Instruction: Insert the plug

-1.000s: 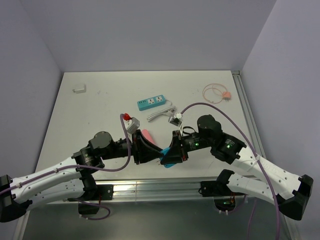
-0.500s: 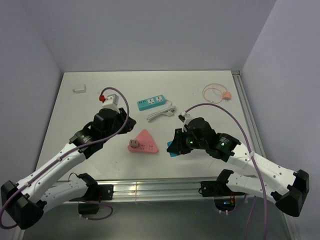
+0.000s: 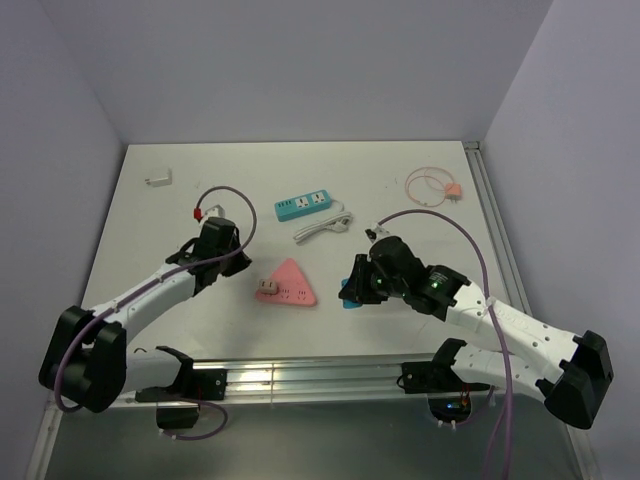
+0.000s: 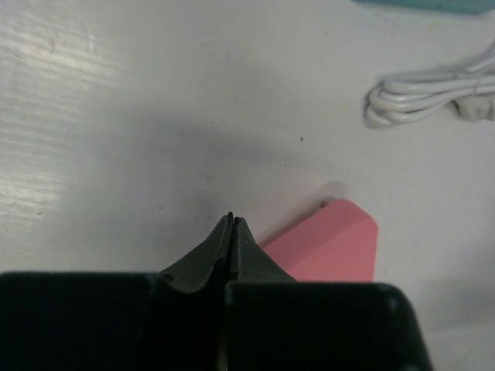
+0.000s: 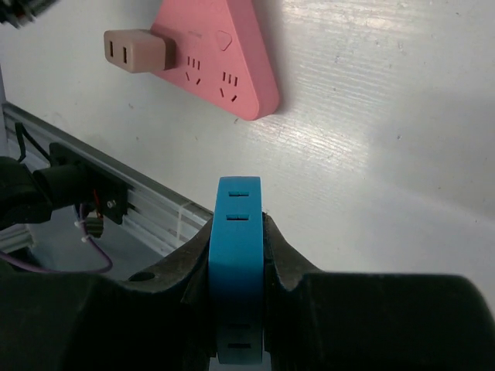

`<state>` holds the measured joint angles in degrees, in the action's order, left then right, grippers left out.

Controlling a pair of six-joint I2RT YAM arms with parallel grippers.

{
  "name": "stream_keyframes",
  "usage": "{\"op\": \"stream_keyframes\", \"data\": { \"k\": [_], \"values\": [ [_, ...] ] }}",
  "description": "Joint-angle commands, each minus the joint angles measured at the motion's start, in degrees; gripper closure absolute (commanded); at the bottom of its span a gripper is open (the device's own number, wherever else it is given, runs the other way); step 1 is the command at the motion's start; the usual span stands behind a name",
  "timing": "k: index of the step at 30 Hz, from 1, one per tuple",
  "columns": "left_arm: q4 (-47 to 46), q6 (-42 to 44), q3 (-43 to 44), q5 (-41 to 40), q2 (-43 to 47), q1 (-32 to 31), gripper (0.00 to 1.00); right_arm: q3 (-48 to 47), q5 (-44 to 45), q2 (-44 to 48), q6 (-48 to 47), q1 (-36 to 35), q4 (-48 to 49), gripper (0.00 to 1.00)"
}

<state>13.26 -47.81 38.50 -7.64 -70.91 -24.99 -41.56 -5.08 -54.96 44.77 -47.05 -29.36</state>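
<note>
Lavender-grey walls [image 3: 300, 70] close round a white, faintly streaked table [image 3: 200, 215], and its smooth top looks likely to let light things skate; a metal rail [image 3: 300, 378] runs along the near edge. Near the middle of the table lies a pink triangular plastic socket block [image 3: 290, 283], and the small beige plastic plug [image 5: 135, 50] sits at its left corner, seemingly seated there, though how deep its pins go cannot be seen. That plug looks light, rigid and slick-sided, best pinched across its two flat faces and pushed straight, since its pins would bend under a skewed load. The pink block also looks light and would probably slide unless braced. The left tool [image 4: 232, 222] is closed on nothing, its tips pressed together just short of the pink block. The right tool [image 5: 238, 232] is clamped on a blue flat plastic socket strip [image 5: 237, 202], held on edge near the pink block. Farther back, well apart from both, lie a teal rectangular power strip [image 3: 303, 206], a bundled white cable [image 3: 320, 227], a small white adapter [image 3: 158, 179] and a thin looped pink cord [image 3: 432, 185], so there is room to work
</note>
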Motion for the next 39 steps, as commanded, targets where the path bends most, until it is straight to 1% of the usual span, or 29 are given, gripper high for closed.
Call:
{"op": "stream_keyframes", "data": {
  "k": [1,5,9,10,12,15,18,21,22,24,25,29,31,34,35,38,39],
  "values": [
    [-8.7,-1.1,-3.1,4.9,-1.4,0.1,0.96,-0.6,-1.3,-0.4,0.8,2.0,3.3,1.0],
    [-10.9,-1.7,-6.2,6.1,-0.8,0.1,0.99,1.8,-5.9,-1.0,0.7,4.7,6.2,1.0],
    [-12.6,-2.2,-9.7,7.1,-0.4,0.1,1.0,2.5,-7.8,-2.1,-0.5,6.6,7.0,1.0],
    [-12.7,-2.3,-10.4,8.2,-0.3,0.1,1.0,2.4,-7.8,-2.2,-0.6,6.8,7.0,1.0],
    [-16.9,-3.2,-12.8,11.2,0.0,0.1,1.0,2.2,-7.8,-2.3,-0.9,7.1,7.0,1.0],
    [-20.3,-4.7,-15.4,14.1,0.7,-0.3,1.0,2.1,-8.2,-2.3,-1.2,7.1,7.1,1.0],
    [-20.7,-6.4,-16.7,14.3,1.7,-2.6,1.0,1.8,-8.1,-2.5,-1.6,7.4,6.6,1.0],
    [-22.0,-8.7,-18.5,14.6,4.8,-6.2,1.0,2.0,-8.5,-2.5,-1.9,7.8,6.6,1.0],
    [-22.7,-9.3,-18.7,14.6,5.5,-8.4,1.0,1.9,-8.6,-2.5,-2.0,7.8,6.7,1.0],
    [-24.1,-10.7,-19.2,15.0,7.2,-10.8,1.0,2.2,-8.6,-2.6,-2.0,7.8,7.0,1.0],
    [-24.0,-11.9,-18.8,14.7,7.6,-13.4,1.0,2.2,-8.8,-2.6,-2.0,7.9,7.0,1.0],
    [-26.8,-15.4,-18.5,16.1,7.2,-19.3,1.0,2.2,-9.7,-3.0,-2.0,8.6,7.0,1.0],
    [-26.3,-16.5,-17.8,15.9,6.3,-22.4,1.0,2.2,-10.1,-3.0,-1.9,9.1,7.3,1.0],
    [-23.3,-17.7,-17.8,13.0,7.3,-25.0,1.0,2.5,-11.0,-2.7,-1.3,10.0,7.7,1.0],
    [-19.6,-17.8,-17.6,9.5,9.5,-25.4,1.0,2.5,-11.0,-2.8,-1.2,10.6,7.4,1.0],
    [-10.5,-18.7,-15.6,2.5,13.5,-25.8,1.0,2.4,-11.6,-3.2,-2.0,11.4,7.0,1.0],
    [-5.6,-19.0,-14.8,-2.1,16.1,-25.7,0.99,2.2,-11.9,-3.2,-2.1,11.5,6.9,1.0]
  ]
}}
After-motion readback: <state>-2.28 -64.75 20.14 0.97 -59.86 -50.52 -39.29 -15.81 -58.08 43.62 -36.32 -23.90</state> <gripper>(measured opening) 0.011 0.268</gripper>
